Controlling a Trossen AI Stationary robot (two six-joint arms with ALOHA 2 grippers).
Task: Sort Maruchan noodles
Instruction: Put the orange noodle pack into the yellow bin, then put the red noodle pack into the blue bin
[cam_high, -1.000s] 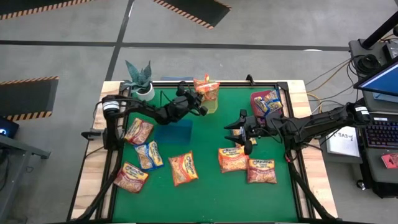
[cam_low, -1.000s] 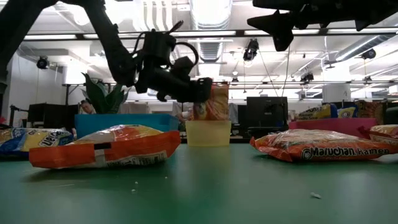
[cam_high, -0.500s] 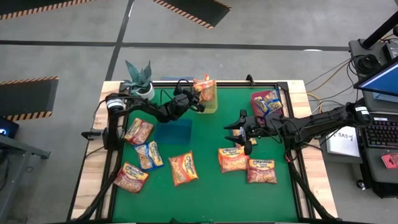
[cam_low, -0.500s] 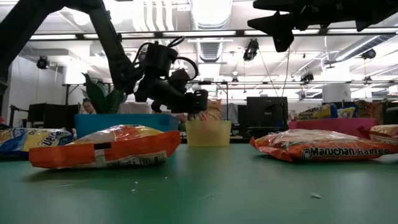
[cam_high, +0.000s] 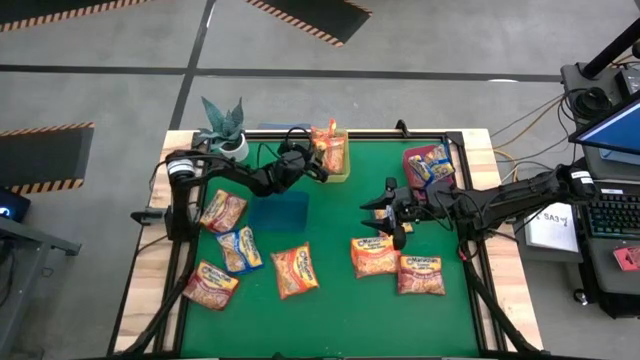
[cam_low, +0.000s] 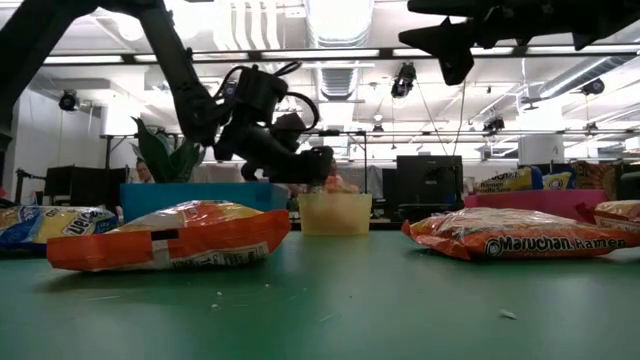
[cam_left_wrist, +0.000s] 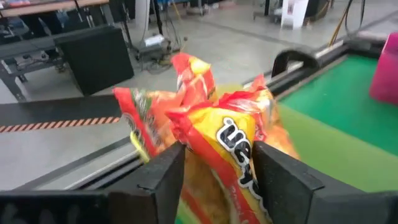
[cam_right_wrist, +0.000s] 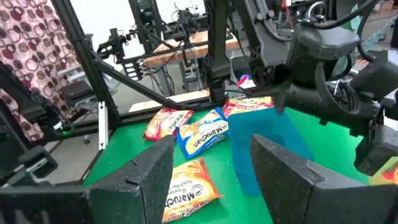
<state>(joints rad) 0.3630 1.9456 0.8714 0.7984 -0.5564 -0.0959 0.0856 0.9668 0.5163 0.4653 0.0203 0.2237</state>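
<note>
Crinkled orange-yellow plastic, a flat noodle packet (cam_left_wrist: 233, 149), sits between the dark, opening fingers of the left hand (cam_high: 318, 165), in the translucent yellow bin (cam_high: 334, 158) at the tabletop's (cam_high: 330, 310) far edge. The left wrist view shows its printed label; the low view shows only its top above the bin's rim. The right hand (cam_high: 385, 211) hangs empty, fingers apart, above mid-table. More glossy packets (cam_high: 297, 270) lie flat on green felt, others in the pink bin (cam_high: 415, 160). A blue bin (cam_high: 279, 211) stands beside the left arm.
</note>
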